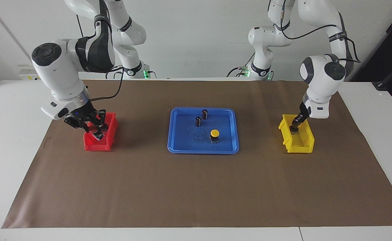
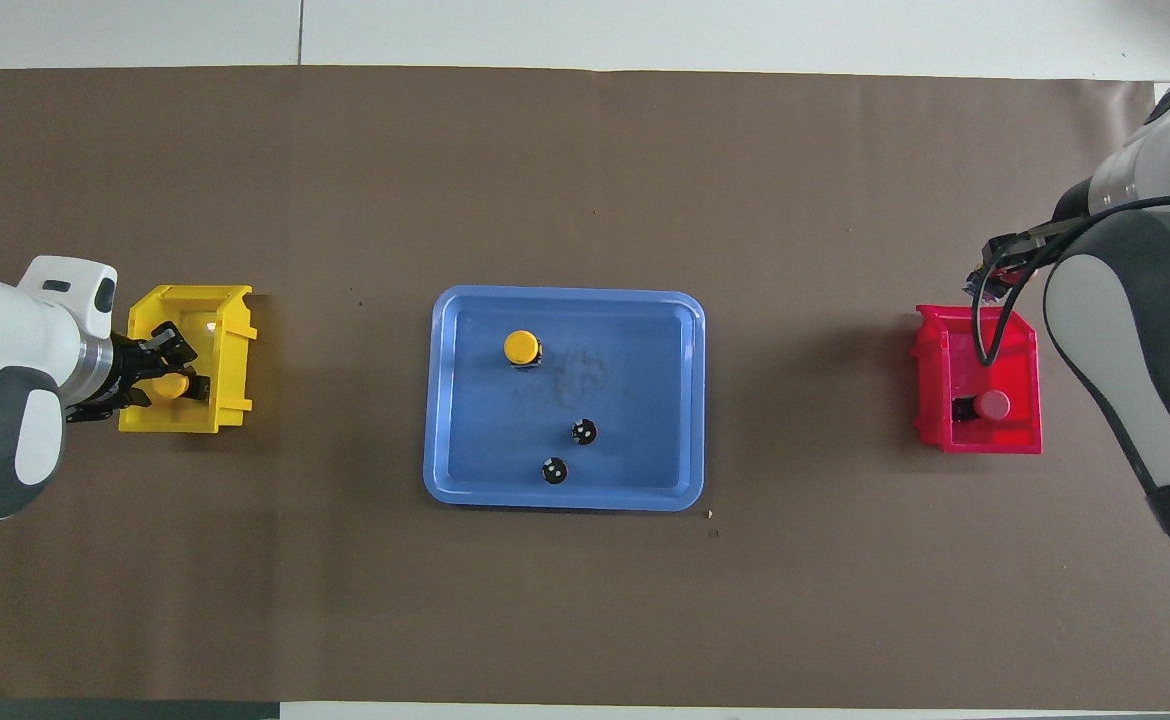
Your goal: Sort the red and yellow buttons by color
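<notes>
Our left hand is down in the yellow bin, our right hand is above the red bin; neither grip is readable. One yellow button waits on the tray; next the left hand fetches it.

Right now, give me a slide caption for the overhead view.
Left gripper at the yellow bin, right gripper at the red bin; one yellow button sits on the blue tray.

Robotics lab: two white arms bolted at a white table w/ brown mat, bare white wall, cabling, colour-coded sorting bins.
</notes>
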`<state>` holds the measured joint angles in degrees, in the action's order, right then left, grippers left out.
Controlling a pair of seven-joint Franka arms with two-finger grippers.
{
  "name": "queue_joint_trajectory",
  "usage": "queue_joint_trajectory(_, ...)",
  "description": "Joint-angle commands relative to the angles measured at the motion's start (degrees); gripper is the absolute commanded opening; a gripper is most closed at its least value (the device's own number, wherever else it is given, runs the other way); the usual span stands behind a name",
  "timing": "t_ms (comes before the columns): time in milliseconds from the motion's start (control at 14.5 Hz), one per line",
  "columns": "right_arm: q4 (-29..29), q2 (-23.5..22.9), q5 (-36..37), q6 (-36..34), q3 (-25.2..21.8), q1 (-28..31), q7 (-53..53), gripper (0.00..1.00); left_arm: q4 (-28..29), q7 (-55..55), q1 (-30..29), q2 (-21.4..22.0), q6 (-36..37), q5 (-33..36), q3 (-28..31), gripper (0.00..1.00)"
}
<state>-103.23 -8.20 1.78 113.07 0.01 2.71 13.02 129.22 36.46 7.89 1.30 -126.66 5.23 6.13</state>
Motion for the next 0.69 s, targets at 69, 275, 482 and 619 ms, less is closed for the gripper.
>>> queue_joint_trajectory(69,-13.2,5.6,-2.6,9.6,1.0,3.3,6.3,0.15,-3.0,-0.2,0.2,1.0,1.9,1.6,-0.1,0.74)
queue_joint_trajectory(275,-14.7,5.7,-2.6,10.2,1.0,4.8,8.6,0.15,-11.8,-1.5,0.5,0.9,9.2,1.5,-0.8,1.00)
queue_joint_trajectory(482,-18.7,6.6,-2.6,14.7,1.0,4.5,8.3,0.15,-15.7,-1.7,6.9,1.3,9.6,-0.5,-1.1,1.00)
queue_joint_trajectory(619,-20.2,6.7,-2.6,15.9,1.0,4.8,8.3,0.15,-15.3,-0.9,11.2,1.3,7.0,-4.3,-1.5,1.00)
